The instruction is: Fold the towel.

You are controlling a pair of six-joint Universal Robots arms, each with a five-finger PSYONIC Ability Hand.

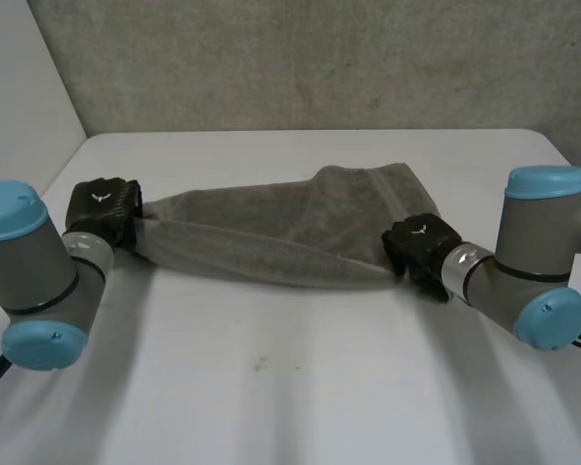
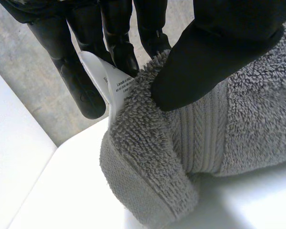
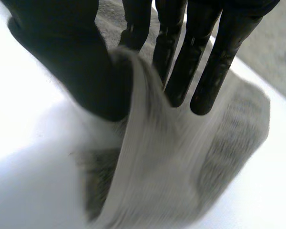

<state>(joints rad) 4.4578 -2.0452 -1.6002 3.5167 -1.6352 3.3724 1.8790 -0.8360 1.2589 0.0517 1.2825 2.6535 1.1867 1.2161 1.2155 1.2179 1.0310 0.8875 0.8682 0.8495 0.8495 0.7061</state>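
Observation:
A grey towel (image 1: 271, 228) lies bunched and stretched across the white table between my two hands. My left hand (image 1: 102, 208) holds its left end. In the left wrist view the thumb (image 2: 205, 57) pinches the towel's corner (image 2: 148, 167) against the fingers, next to a white care label (image 2: 109, 81). My right hand (image 1: 421, 242) is at the towel's right end, over a raised flap. In the right wrist view the right hand (image 3: 76, 57) has straight fingers and its thumb stands apart from them. The towel's edge (image 3: 157, 181) hangs loose between them.
The white table (image 1: 290, 387) has bare room in front of the towel. A grey concrete wall (image 1: 320, 58) runs along the back edge. A white panel (image 1: 19, 87) stands at the far left.

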